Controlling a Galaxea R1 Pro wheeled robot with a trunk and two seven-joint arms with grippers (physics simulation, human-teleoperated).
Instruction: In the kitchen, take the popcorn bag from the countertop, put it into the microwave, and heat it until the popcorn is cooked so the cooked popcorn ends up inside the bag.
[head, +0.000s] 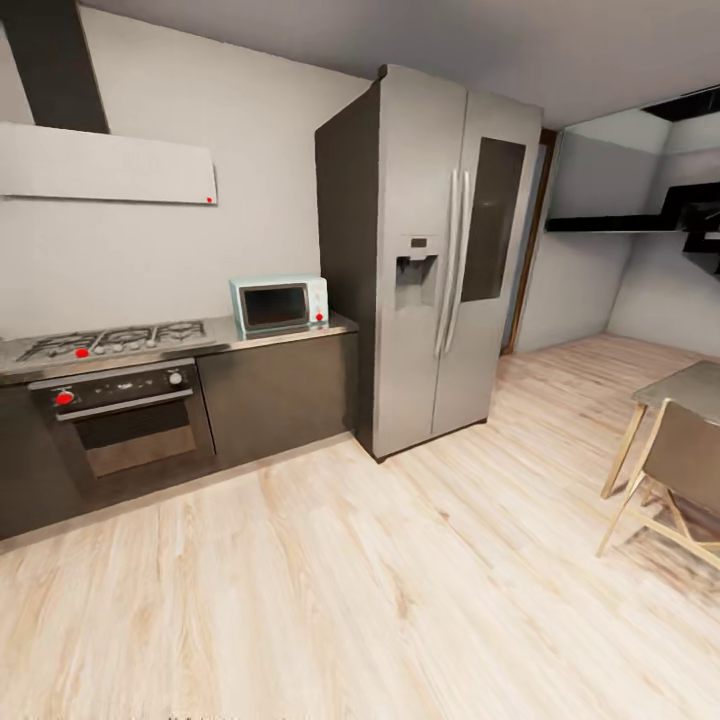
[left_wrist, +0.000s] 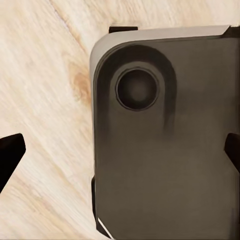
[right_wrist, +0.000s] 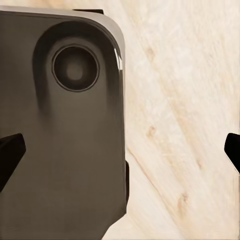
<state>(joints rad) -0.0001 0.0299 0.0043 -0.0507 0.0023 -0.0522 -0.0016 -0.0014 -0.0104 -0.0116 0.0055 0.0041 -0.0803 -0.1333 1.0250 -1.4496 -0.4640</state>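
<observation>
Microwave (head: 279, 305) on worktop (head: 335, 326) well ahead of both sets of fingers (left_wrist: 11, 152) (right_wrist: 10, 152), spread open, empty, over wood floor (head: 350, 580); popcorn bag unsighted.

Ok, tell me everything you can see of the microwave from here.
The microwave is a small pale mint-blue box with a dark glass door in a grey frame and a lighter panel at its right carrying a red dot. The door looks shut. It stands upright on the countertop, near the end next to the fridge, right of the hob, its back toward the wall. Nothing else seems to touch it.
</observation>
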